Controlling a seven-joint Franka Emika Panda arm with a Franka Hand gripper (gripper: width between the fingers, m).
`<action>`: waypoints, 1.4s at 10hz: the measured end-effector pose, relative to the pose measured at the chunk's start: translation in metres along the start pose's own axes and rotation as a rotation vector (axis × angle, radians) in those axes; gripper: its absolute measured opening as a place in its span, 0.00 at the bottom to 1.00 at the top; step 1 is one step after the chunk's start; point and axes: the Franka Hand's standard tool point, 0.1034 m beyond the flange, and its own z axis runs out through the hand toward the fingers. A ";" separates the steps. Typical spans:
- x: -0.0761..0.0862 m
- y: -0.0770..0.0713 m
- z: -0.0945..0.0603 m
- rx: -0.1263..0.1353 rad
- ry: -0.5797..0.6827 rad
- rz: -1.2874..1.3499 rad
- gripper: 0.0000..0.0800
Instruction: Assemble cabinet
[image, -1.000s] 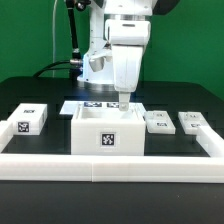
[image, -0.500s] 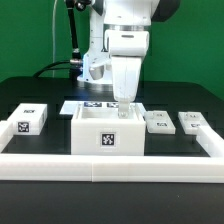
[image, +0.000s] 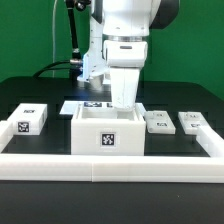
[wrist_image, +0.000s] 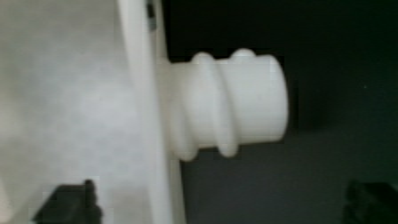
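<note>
White plastic makes the cabinet, the big box w/ a square tag on its front. It stands in the middle of the black bench, just behind the long low rail. I think the rail works as a stop, so the box cannot slide fwd when a part is pushed in.

The arm hangs above the rear edge of the box, w/ the jaws pointing down astride its rear wall. From the exterior view I cannot tell if they touch it. In the wrist view the 2 dark fingertips are far apart and grip nothing, so the jaws are released.

Between them is a white panel edge w/ a round ribbed knob sticking out sideways. This is prob. a peg of the cabinet, and the jaws seem placed to close on the box's wall.

Small tagged parts lie apart, tags up, prob. so they are easy to find:
- The left block is on the exterior view's left.
- The 2 right blocks are on its right.

The marker board lies behind the box.
</note>
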 end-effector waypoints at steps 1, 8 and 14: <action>0.000 0.000 0.000 0.000 0.000 0.000 0.66; 0.000 0.001 -0.001 -0.005 0.001 0.001 0.05; -0.002 0.012 -0.002 -0.011 0.001 -0.013 0.05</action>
